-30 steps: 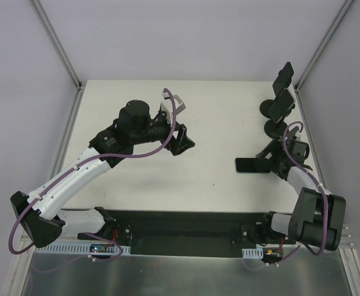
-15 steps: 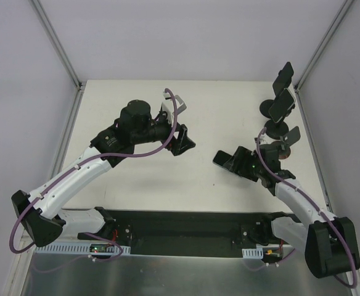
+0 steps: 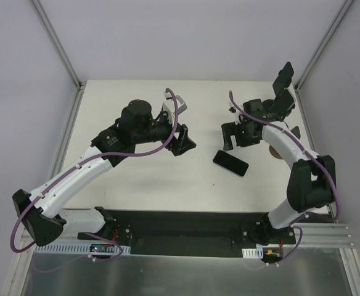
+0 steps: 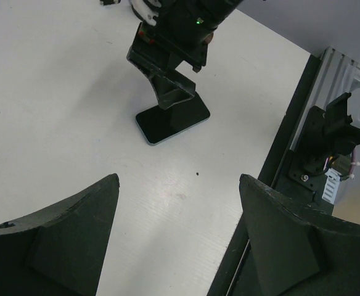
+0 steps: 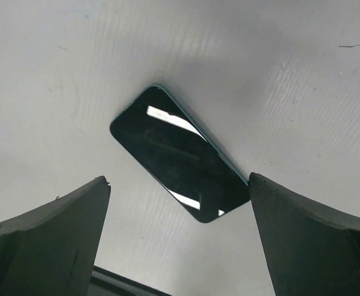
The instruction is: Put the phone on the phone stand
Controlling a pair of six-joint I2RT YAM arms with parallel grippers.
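The black phone [image 3: 230,163] lies flat, screen up, on the white table, right of centre. It also shows in the right wrist view [image 5: 180,161] and in the left wrist view [image 4: 172,123]. My right gripper [image 3: 235,134] is open and empty, raised just beyond the phone's far end and not touching it; in its own view [image 5: 179,180] the phone lies between and below the fingers. Black phone stands [image 3: 284,100] [image 3: 285,75] stand at the far right edge. My left gripper [image 3: 183,140] [image 4: 179,182] is open and empty, left of the phone.
The right arm arches over the table's right side, covering a third stand's base [image 3: 272,150]. The black mounting rail [image 3: 186,228] runs along the near edge and shows in the left wrist view [image 4: 303,142]. Enclosure posts stand at the far corners.
The right arm swung from the near right towards the table's far side. Its gripper slid the phone a little left, let go of it and rose. The left arm stayed still.
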